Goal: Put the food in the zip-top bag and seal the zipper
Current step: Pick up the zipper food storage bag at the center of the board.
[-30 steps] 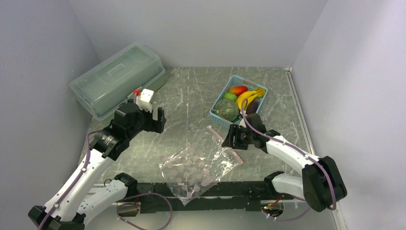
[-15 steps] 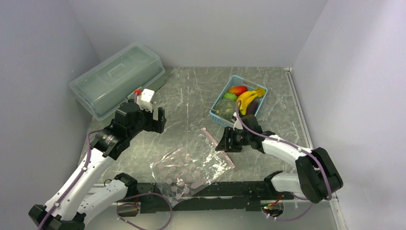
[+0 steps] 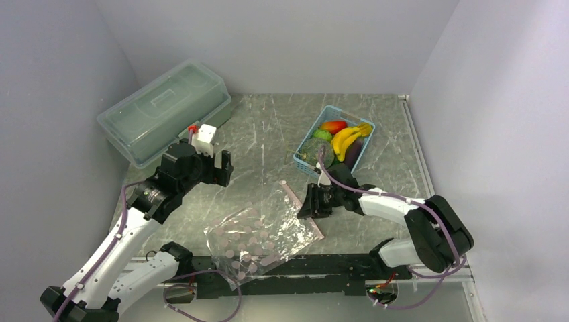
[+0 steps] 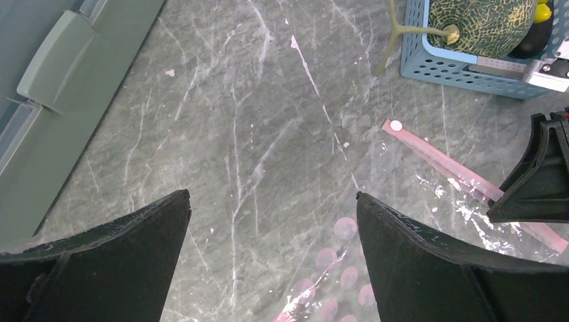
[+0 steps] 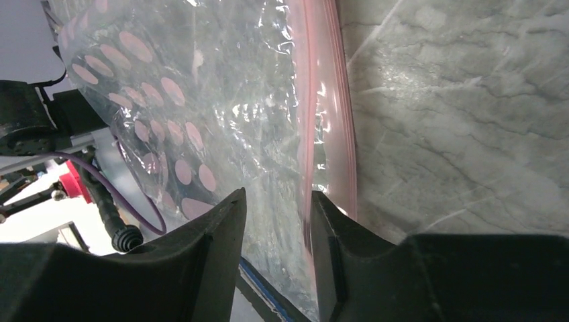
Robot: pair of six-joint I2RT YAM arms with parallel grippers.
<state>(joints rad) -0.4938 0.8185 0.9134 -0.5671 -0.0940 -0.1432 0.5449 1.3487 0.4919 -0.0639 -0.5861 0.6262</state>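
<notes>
From above, we see the zip-top bag (image 3: 258, 235) lying on the table (image 3: 262, 127) near its front edge, between the two arms. Its zipper (image 3: 290, 193) runs along the side where the right gripper (image 3: 305, 204) sits low. The food (image 3: 339, 137) lies in the blue basket (image 3: 366, 144) just behind that gripper. The left gripper (image 3: 221, 166) hangs over the table beyond the bag's left side.

In the left wrist view, its jaws stand wide with nothing between them.

In the right wrist view, the jaws are narrowly parted, astride the bag's clear film just beside the pink strip
</notes>
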